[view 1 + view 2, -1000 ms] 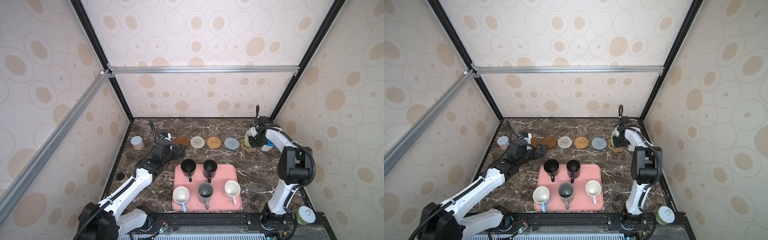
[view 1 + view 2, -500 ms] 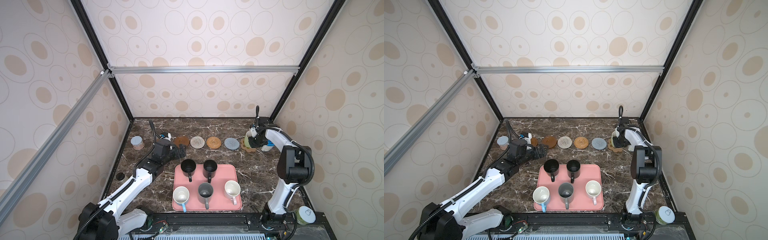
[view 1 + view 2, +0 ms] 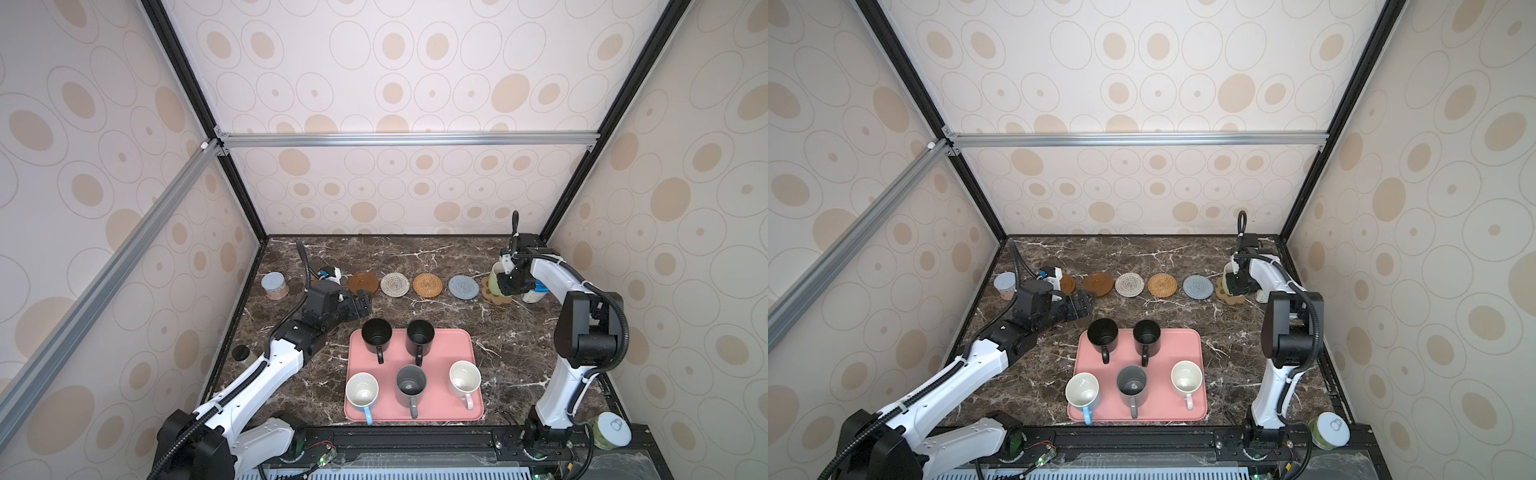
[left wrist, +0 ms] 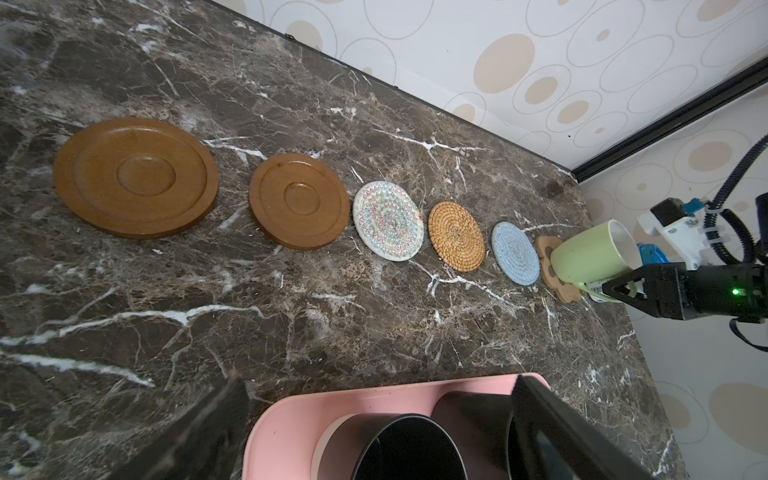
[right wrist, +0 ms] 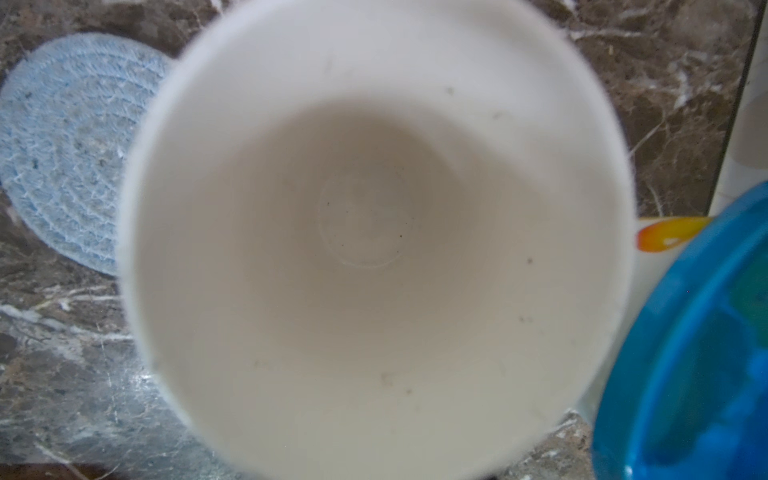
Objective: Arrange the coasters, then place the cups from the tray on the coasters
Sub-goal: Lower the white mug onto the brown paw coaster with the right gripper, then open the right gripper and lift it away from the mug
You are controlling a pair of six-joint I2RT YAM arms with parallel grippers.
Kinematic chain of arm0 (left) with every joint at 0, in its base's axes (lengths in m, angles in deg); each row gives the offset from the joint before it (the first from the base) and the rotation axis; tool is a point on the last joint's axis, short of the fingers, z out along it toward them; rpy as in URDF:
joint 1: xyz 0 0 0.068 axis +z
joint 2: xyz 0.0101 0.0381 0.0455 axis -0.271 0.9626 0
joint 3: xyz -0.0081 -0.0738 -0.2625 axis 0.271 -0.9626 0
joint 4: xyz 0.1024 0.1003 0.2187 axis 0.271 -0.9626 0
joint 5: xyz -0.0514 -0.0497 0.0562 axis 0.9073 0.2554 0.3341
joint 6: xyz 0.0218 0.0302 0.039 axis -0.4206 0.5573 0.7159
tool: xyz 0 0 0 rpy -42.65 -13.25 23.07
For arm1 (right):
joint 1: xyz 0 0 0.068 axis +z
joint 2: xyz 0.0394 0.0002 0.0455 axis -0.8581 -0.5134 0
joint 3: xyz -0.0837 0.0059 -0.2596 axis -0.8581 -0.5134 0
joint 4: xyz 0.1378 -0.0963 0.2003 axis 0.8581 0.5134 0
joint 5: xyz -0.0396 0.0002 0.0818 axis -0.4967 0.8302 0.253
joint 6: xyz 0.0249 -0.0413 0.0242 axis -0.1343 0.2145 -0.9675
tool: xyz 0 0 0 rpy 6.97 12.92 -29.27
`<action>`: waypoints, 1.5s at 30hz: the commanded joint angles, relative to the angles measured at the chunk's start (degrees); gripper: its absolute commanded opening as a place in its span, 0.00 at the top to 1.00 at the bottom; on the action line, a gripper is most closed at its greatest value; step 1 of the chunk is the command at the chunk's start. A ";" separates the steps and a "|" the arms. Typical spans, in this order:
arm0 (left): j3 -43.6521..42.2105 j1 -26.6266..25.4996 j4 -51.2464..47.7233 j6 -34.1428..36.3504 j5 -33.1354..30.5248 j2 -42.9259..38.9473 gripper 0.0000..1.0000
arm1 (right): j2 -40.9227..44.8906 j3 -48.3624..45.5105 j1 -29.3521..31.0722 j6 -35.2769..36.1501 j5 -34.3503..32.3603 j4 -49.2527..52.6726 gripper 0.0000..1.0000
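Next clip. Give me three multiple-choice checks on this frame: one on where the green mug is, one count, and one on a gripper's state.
1. Where does the light green mug stand?
A) on bare marble
B) on the paw-shaped coaster, at the right end of the row in both top views
C) on the grey-blue woven coaster

2. How many mugs are on the pink tray?
A) three
B) five
C) six

3. The left gripper is:
A) open and empty
B) shut on a black mug
C) shut on a wooden coaster

Answers:
1 B: the left wrist view shows its base on the paw shape.
2 B: two black, one grey and two white are there.
3 A: its fingers stand wide apart and grip nothing.
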 commanded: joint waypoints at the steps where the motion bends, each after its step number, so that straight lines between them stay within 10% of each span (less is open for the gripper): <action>1: -0.02 0.10 0.65 -0.87 -0.15 -1.25 0.00 | 1.38 1.61 -0.23 -0.08 -0.49 1.49 0.63; 25: 1.92 0.15 1.88 -0.28 -1.47 -0.40 0.00 | 19.80 1.37 1.66 -10.82 5.06 10.90 0.53; 45: 3.89 0.07 1.82 -0.67 -1.11 3.07 0.00 | 34.54 -11.13 24.04 -23.17 4.94 15.23 0.52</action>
